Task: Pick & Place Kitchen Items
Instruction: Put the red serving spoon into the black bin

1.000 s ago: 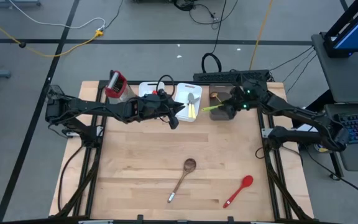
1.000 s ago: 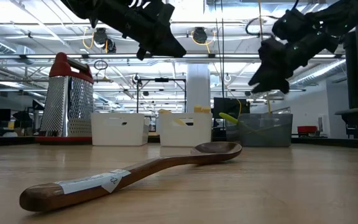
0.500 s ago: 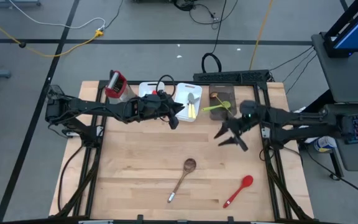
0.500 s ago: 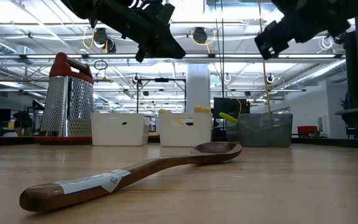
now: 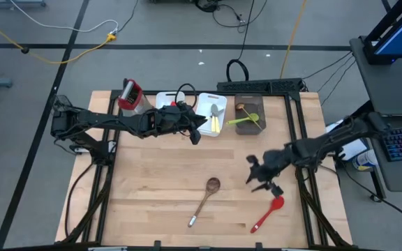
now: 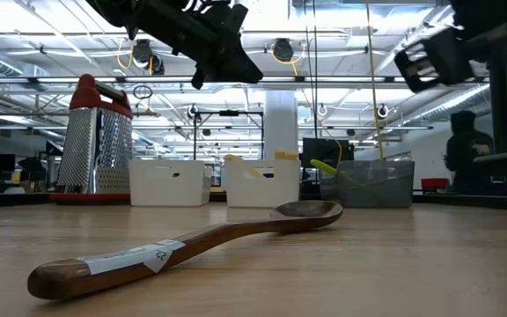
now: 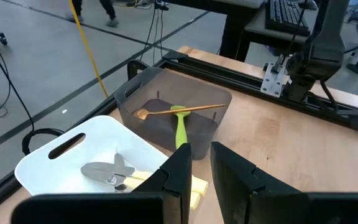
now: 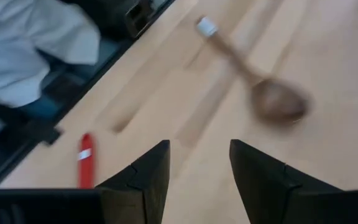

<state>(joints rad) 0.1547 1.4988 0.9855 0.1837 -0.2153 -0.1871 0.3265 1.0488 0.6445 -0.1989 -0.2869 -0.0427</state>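
Wooden and brown, the long-handled spoon [image 5: 204, 199] lies flat on the pale wood table [image 5: 152, 174] near the front edge, bowl toward the bins, a white label on its handle. Just to its right lies the red spoon [image 5: 268, 213], also flat on the boards, bowl uppermost toward the right arm.

Right gripper [image 5: 262, 180] hangs above the table between the two spoons, close over the red spoon's bowl; its fingers [image 8: 263, 180] stand apart with nothing between them, and its own camera looks down past them at the wooden spoon and part of the red one.

At the back of the table, the grey translucent bin [image 5: 250, 116] holds a green spatula [image 5: 241, 120] and a thin gold-coloured utensil [image 7: 179, 111] lying across it. Beside it, the white rectangular bin [image 5: 211, 115] holds a silver-headed utensil [image 7: 107, 172] and cream-handled pieces [image 7: 188, 186]. A second white bin [image 5: 166, 102] sits further left, and a steel box grater with a red top [image 5: 130, 96] stands beyond that.

Left gripper [image 5: 197, 130] hovers at the front edge of the middle white bin, fingers [image 7: 179, 168] narrowly parted and empty.

A person in dark clothing [image 6: 466, 163] stands in the room behind the table.
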